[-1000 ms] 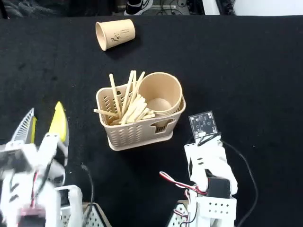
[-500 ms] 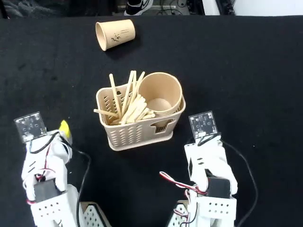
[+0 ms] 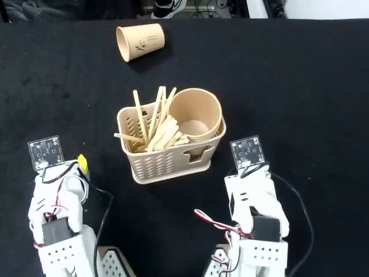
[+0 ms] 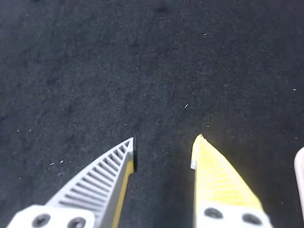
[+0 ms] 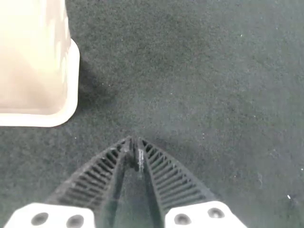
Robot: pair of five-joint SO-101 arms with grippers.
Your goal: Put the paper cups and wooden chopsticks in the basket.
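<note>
One paper cup lies outside the basket. Our left gripper is spread, right gripper pressed together; next we need a long reach

The basket is wholly in view.

The counter has a fuzzy black top, with little specks of pale lint just ahead of the left claw. Well beyond it, past the counter's far edge, there's a white-and-black sneaker with some cables beside it. A white patch sits in the far corner on the right claw side.
</note>
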